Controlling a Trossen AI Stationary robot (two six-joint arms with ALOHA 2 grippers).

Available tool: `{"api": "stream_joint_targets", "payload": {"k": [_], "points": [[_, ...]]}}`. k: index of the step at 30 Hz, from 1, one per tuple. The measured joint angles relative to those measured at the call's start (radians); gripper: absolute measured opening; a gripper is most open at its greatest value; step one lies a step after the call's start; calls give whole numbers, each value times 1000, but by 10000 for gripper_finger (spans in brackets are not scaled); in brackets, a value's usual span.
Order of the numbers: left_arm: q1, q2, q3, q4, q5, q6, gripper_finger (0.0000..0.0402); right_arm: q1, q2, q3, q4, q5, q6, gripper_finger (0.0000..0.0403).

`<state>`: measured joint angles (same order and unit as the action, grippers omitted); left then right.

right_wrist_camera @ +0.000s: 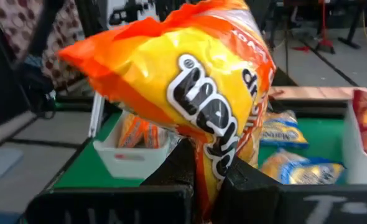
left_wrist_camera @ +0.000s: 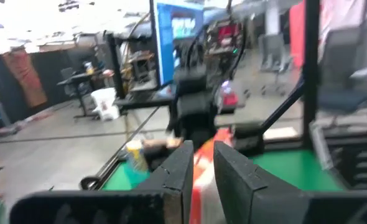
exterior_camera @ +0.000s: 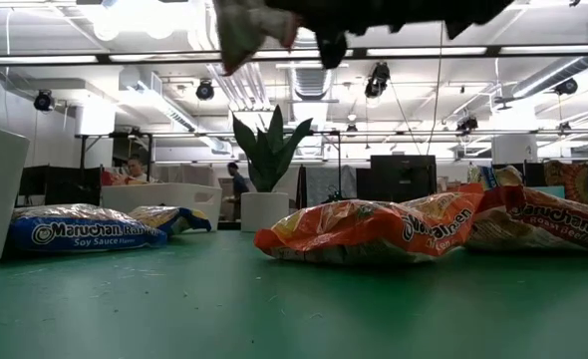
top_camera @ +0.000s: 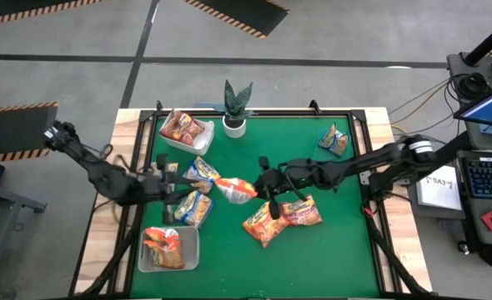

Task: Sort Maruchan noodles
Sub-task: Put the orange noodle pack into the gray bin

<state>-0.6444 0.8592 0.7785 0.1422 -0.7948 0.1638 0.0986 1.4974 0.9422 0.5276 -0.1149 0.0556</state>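
Observation:
The Maruchan noodles are crinkly packets. One orange-and-yellow packet [right_wrist_camera: 190,81] is in the air over the table's middle [top_camera: 236,190], with my right gripper [right_wrist_camera: 205,165] shut on it. Two orange packets [top_camera: 283,217] lie flat on the green mat just near of it. Two blue packets [top_camera: 198,192] lie to its left. My left gripper [top_camera: 179,188] is level beside the blue packets. Its fingers [left_wrist_camera: 233,174] stand a narrow gap apart with nothing between them. My right gripper pinches one end of the orange-and-yellow packet [right_wrist_camera: 211,155] between its two fingers. The fingers are level and come from the table's right. The packet sticks out past the fingertips toward the table's left, lifted clear of the mat [exterior_camera: 244,30].
A white tray [top_camera: 192,260] at the near left and another [top_camera: 198,143] at the far left each hold orange packets. A potted plant [top_camera: 235,112] stands at the far edge, and a blue packet [top_camera: 333,139] lies far right. The mat's near right is bare.

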Motion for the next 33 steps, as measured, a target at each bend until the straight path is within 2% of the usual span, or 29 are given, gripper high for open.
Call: {"api": "stream_joint_targets", "payload": {"k": [3, 7, 11, 16, 19, 26, 29, 33], "points": [[-36, -25, 7, -4, 0, -10, 39, 2, 70, 0, 100, -6, 3, 9], [-62, -37, 7, -9, 0, -38, 39, 2, 147, 0, 221, -69, -1, 9], [-64, -6, 7, -10, 9, -75, 47, 2, 193, 0, 266, -126, 1, 9], [-53, 51, 7, -10, 20, -143, 93, 1, 212, 0, 263, -157, 3, 9], [-47, 87, 7, -10, 53, -183, 135, -1, 212, 0, 263, -181, 4, 9], [-2, 214, 6, -16, 53, -184, 232, -1, 211, 0, 255, -182, 4, 9], [36, 272, 5, -22, 54, -175, 247, -1, 211, 0, 241, -182, 4, 9], [85, 319, 5, -23, 56, -174, 242, -1, 210, 0, 226, -190, 4, 9]]}}
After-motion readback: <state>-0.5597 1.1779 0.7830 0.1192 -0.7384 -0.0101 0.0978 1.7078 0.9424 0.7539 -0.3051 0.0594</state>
